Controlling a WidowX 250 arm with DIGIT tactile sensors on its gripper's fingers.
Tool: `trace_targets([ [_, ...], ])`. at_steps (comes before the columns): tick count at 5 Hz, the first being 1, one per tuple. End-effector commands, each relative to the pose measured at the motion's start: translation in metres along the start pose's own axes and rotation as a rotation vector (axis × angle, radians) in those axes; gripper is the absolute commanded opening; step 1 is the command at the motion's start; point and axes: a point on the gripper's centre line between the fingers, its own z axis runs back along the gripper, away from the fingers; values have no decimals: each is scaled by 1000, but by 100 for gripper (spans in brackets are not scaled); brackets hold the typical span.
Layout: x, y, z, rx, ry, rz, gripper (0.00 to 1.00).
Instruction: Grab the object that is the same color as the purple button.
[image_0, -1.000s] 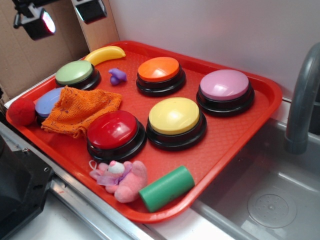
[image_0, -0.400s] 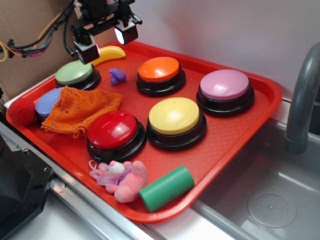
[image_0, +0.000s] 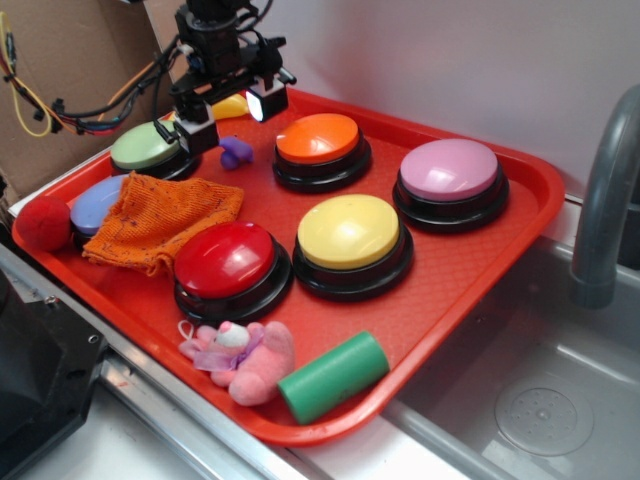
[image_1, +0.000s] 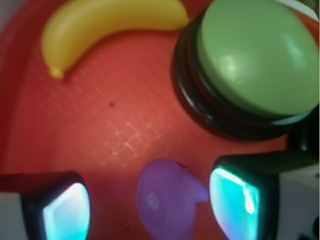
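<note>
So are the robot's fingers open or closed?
Open: in the wrist view the two fingers sit apart, with the purple toy between them, not squeezed.

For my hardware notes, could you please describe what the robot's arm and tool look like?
The arm is black, with black, orange and yellow cables trailing to the left. The tool has two blocky black-and-white fingers; in the wrist view the fingertips' inner faces glow turquoise.

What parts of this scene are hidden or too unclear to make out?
- Blue button, exterior view: mostly hidden under the orange cloth.
- Banana, exterior view: largely behind the gripper.
- Purple toy, wrist view: blurred, cut off by the bottom edge.
- Green button, wrist view: cut off at the right edge.
- Faucet, exterior view: cut off at the right edge.
</note>
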Motion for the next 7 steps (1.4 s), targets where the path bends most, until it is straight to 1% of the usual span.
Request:
trace_targets([
  [1,8,10,0,-23,17,16,100],
  [2,6,12,-5,-23,19,37,35],
  [3,3,15,-9,-4,30,31,0],
  [4,4,18,2,-51,12,14,0],
  [5,16,18,33,-117,20,-107,0],
  [6,25,19,70,-187,62,-346,0],
  [7,20,26,98,-263,58,-517,0],
])
